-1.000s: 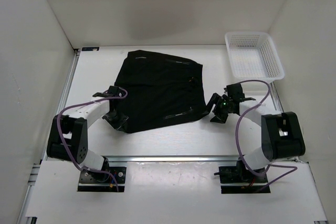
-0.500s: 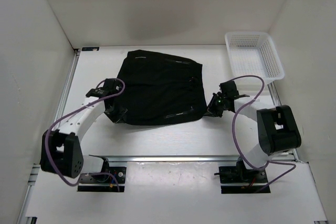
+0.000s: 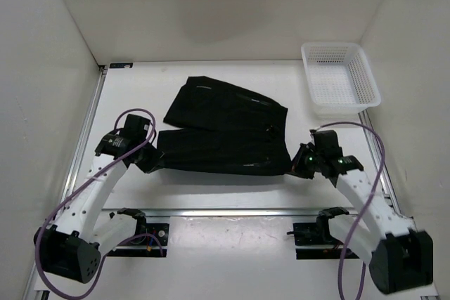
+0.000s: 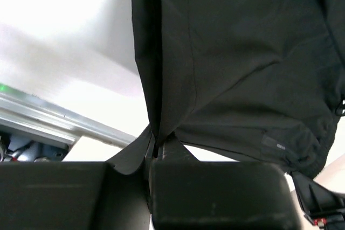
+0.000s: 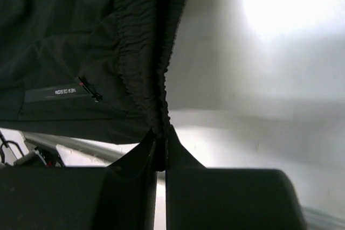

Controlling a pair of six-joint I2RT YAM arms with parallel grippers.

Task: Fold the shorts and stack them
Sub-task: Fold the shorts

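The black soft-fabric shorts (image 3: 225, 128) lie stretched between the two hands towards the front of the white desk (image 3: 126, 96). Their far part rests on the surface and the near edge seems lifted a little. The left hand (image 4: 155, 153) is clenched on a pinch of cloth at the garment's left corner, and the right hand (image 5: 160, 154) is clenched on the gathered elastic band (image 5: 141, 74) at the opposite corner. Holding the two ends apart draws that edge taut, so the cloth can, I judge, be carried over itself as one straight fold instead of bunching. The white plastic mesh basket (image 3: 340, 79) stands well apart at the far right corner, clear of the folding space.
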